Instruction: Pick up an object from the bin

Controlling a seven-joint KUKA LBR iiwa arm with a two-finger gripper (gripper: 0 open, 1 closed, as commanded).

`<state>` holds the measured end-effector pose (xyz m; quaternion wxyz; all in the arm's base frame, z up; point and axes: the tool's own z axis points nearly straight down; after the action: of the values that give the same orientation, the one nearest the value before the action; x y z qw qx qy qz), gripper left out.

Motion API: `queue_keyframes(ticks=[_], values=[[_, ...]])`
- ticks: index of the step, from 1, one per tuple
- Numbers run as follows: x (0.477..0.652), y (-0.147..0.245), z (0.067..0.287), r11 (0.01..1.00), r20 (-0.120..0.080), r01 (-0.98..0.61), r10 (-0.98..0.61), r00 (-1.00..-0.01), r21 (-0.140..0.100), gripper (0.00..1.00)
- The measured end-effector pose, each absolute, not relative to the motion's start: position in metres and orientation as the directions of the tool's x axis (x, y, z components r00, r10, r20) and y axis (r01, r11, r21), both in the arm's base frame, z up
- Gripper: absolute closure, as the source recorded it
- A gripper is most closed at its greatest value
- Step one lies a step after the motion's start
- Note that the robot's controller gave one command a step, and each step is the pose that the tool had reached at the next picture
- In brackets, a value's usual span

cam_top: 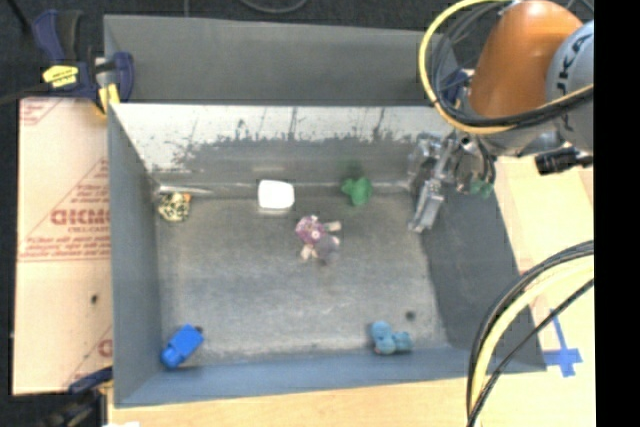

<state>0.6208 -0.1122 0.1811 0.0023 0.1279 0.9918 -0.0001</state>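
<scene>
My gripper [428, 205] hangs low at the bin's right side, close to the back right corner and tilted toward the floor. The nearest loose thing is a small green lump [354, 187], lying to the gripper's left near the back wall and apart from it. A purple and pink toy figure [318, 237] lies further left, toward the middle of the floor. A white block [275, 194] rests by the back wall, left of the green lump. Nothing shows under the gripper's tip.
A yellowish speckled thing [173, 206] sits at the back left. A blue toy [182, 346] lies in the front left corner and a light blue one [390, 338] at the front right. The arm's orange cover and cables hang over the right rim.
</scene>
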Motion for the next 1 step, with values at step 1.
queue_keyframes(ticks=[1], values=[[0.6083, -0.0702, 0.1726, 0.91, -0.006, 0.416, 0.416, -0.91, -0.001, 0.0]])
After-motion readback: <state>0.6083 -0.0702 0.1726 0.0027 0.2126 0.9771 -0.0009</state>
